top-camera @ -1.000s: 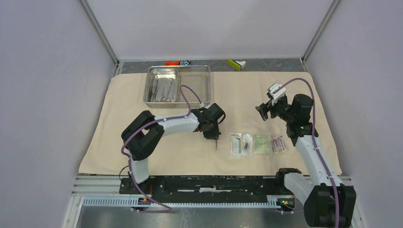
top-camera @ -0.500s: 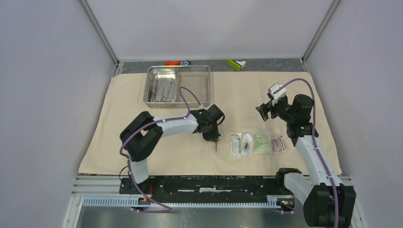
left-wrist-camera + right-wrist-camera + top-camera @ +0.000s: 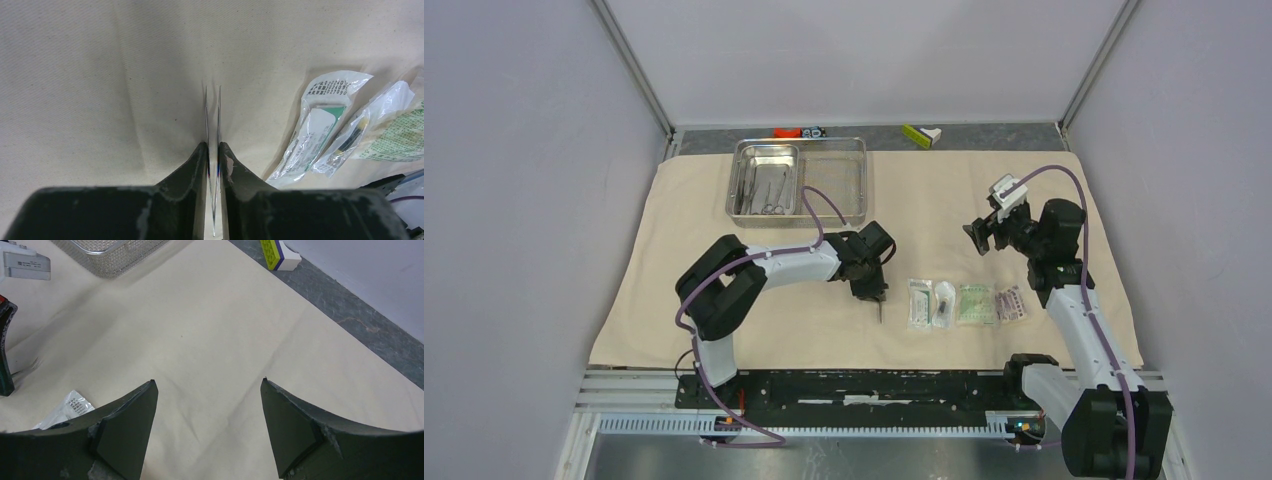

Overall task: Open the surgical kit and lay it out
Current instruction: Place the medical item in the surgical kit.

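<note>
L gripper [image 3: 213, 146] pinches tweezers [image 3: 206, 117] on cloth [image 3: 100, 75], grip slightly looser than a sec ago: drop-off left of packets [image 3: 320, 125] prob. imminent. R gripper [image 3: 208, 381] wide open, empty.

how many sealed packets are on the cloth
4, in one row on the cloth, toward its near edge: leftmost packet, second packet, green packet, purple packet. None looks hidden.

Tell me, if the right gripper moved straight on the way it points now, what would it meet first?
Most likely the bare cloth wrap: the right gripper, jaws open and empty, aims down at it. Nothing shows in between, though depth is hard to judge.
</note>
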`<state>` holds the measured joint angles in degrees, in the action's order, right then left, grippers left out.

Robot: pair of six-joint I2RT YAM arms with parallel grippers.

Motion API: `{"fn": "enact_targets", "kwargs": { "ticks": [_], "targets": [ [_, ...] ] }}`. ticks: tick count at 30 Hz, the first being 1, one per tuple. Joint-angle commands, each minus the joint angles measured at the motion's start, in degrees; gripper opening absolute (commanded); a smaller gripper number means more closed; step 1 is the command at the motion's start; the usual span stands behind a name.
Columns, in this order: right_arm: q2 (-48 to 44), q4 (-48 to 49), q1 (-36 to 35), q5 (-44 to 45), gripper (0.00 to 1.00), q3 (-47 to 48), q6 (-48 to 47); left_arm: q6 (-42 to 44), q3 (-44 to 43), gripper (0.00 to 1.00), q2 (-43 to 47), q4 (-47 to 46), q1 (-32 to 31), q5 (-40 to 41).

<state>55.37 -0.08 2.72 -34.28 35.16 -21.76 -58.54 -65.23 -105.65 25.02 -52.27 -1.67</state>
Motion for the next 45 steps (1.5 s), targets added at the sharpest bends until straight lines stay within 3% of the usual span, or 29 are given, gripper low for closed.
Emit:
{"fn": "enact_targets", "kwargs": {
  "ticks": [1, 19, 45],
  "targets": [
    [0.0, 1.5, 0.3, -0.9, 0.83, -0.6, 0.4, -2.1, 0.8, 0.21, 1.5, -0.6, -0.6, -0.6],
    [-0.2, 1.6, 0.8, -1.3, 0.83, -0.7, 0.4, -2.3, 1.6, 0.28, 1.7, -1.8, 0.3, -1.6],
    [-0.1, 1.5, 1.0, -1.7, 0.83, -0.5, 0.8, 1.4, 0.6, 0.24, 2.8, 0.1, 1.2, -0.5]
  ]
}}
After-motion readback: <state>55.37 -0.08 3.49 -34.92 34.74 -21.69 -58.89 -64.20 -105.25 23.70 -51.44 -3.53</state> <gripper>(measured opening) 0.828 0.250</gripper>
